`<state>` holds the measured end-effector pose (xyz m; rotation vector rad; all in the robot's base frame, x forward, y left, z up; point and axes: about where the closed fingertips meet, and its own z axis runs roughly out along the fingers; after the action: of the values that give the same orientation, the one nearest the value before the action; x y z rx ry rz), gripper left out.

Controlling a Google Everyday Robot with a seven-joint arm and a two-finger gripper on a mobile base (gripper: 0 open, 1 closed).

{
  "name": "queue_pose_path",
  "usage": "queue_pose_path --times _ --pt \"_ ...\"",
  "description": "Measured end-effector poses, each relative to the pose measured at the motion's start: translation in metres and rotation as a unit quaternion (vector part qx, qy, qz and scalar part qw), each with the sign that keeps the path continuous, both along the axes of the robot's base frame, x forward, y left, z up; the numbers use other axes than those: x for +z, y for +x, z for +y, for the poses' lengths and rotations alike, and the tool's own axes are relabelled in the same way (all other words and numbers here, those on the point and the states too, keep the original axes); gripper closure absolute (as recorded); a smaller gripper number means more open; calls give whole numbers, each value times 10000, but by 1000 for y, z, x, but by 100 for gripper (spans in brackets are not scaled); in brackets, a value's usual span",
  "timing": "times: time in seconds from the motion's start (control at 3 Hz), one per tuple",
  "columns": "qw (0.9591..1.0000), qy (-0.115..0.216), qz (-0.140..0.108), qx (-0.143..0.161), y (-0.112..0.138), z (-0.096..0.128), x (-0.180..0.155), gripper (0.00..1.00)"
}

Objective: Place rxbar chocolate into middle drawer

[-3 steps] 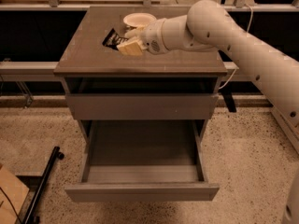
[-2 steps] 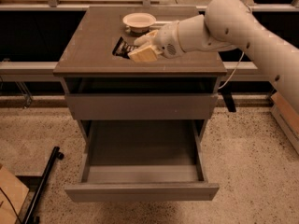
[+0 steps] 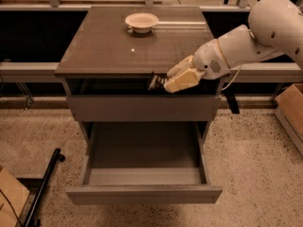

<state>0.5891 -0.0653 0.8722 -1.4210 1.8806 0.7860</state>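
Note:
The rxbar chocolate (image 3: 154, 82), a small black-wrapped bar, is held in my gripper (image 3: 165, 82) just past the front edge of the cabinet top, above the closed upper drawer front. The gripper's cream fingers (image 3: 182, 79) are shut on the bar's right end. My white arm reaches in from the right. The middle drawer (image 3: 144, 193) is pulled out wide open below; its flat grey tray holds nothing. The bar hangs above the drawer's back part.
A cream-white bowl (image 3: 141, 21) stands at the back of the cabinet top (image 3: 104, 51). The upper drawer's plain front panel (image 3: 142, 109) is closed. A black pole (image 3: 45, 186) lies on the floor at left. Cardboard boxes sit at the far right (image 3: 291, 110) and lower left.
My gripper has carried the bar from beside the bowl on the cabinet top forward and down to the front edge. The drawer has not moved.

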Motion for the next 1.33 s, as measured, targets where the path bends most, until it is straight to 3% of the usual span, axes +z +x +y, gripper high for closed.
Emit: queue_pose_path --times 0.33,0.67,1.0,1.33 --pt "9994 -94 249 217 -17 -3 -6 100" --pt "9994 -97 251 217 -17 -3 -7 100" --pt "9981 -382 461 142 -13 0 -28 100" --pt "9972 -345 649 -132 -25 3 -56 100"
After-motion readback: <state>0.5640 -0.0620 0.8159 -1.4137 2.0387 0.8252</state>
